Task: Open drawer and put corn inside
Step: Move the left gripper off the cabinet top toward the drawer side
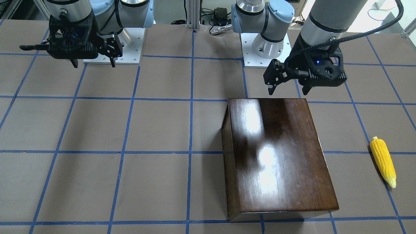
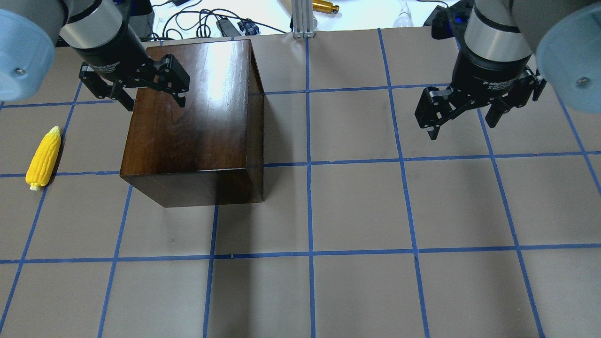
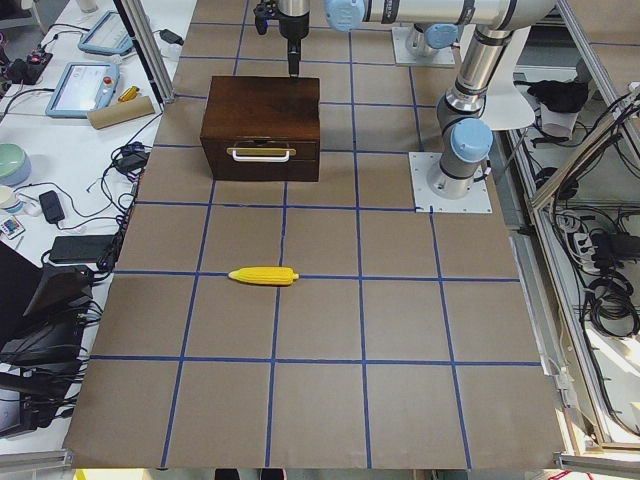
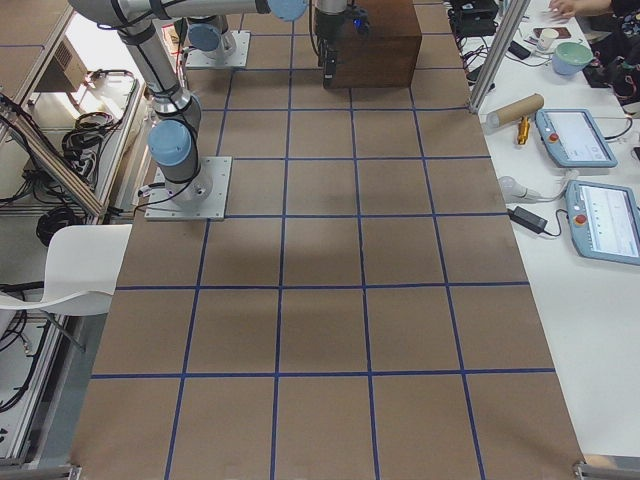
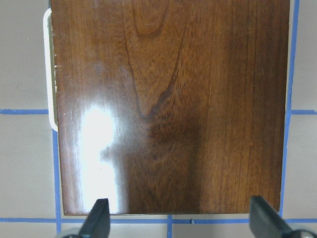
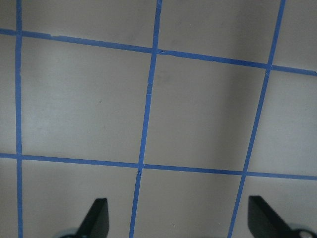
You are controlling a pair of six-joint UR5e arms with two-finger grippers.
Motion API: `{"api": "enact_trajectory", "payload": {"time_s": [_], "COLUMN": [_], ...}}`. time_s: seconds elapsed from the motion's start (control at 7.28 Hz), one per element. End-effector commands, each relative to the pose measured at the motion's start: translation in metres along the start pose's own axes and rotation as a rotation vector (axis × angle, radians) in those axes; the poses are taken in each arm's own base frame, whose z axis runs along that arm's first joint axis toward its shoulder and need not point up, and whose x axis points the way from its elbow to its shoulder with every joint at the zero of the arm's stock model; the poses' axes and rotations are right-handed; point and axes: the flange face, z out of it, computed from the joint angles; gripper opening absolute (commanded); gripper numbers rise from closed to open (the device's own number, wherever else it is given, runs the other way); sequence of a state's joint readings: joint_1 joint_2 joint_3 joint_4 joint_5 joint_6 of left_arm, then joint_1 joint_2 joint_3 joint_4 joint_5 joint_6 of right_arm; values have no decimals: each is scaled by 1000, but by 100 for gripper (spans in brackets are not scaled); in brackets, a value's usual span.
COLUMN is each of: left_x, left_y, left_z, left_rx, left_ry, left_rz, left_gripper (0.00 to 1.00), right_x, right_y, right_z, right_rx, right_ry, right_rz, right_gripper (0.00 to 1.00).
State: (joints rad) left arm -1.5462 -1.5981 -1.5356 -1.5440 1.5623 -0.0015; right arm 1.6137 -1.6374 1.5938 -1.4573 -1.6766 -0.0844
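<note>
Front-facing view: found the box [image 1: 276,152] standing shut on the table [image 1: 97,130]. Found the corn [image 1: 383,162] lying well apart on the robot's left of it, with its long axis running away from the robot and its paler tapered tip toward the operators' side. Noted the left gripper [image 1: 288,88] hovering at the box's robot-side edge with fingers spread. Noted the right gripper [image 1: 93,62] far off, likewise spread

Overhead view: confirmed the left gripper above the box's top, clear of the corn. Judged the left arm much the nearer to both

Left side view: observed the drawer [image 3: 300,165] flush in the box face turned toward the corn, with its pull [image 3: 262,153] lying level across that face, parallel to the cob

Right side view: found no sight of the corn; learned nothing further

Left wrist view: saw the pull peeping past one side edge of the top, sideways from and below the spread fingertips [image 5: 99,218]. Judged a descent to that face necessary before any tug

Right wrist view: recorded only taped table between parted fingers
</note>
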Motion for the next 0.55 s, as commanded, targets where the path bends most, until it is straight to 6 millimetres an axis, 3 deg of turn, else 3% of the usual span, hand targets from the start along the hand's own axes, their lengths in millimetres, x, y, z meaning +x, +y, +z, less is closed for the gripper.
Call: {"api": "enact_trajectory", "payload": {"time_s": [0.0,0.41], "left_x": [0,-2], "left_y": [1,-1], "left_z": [0,-1], "left_rx": [-1,4], "left_ry": [1,5], "left_rz": [0,-1], "left_gripper": [100,100], "right_x": [0,0], "right_y": [0,0], "right_z": [0,0], "right_rx": [-1,1], "right_ry": [0,0], "right_rz": [1,0], "right_gripper": [100,100]}}
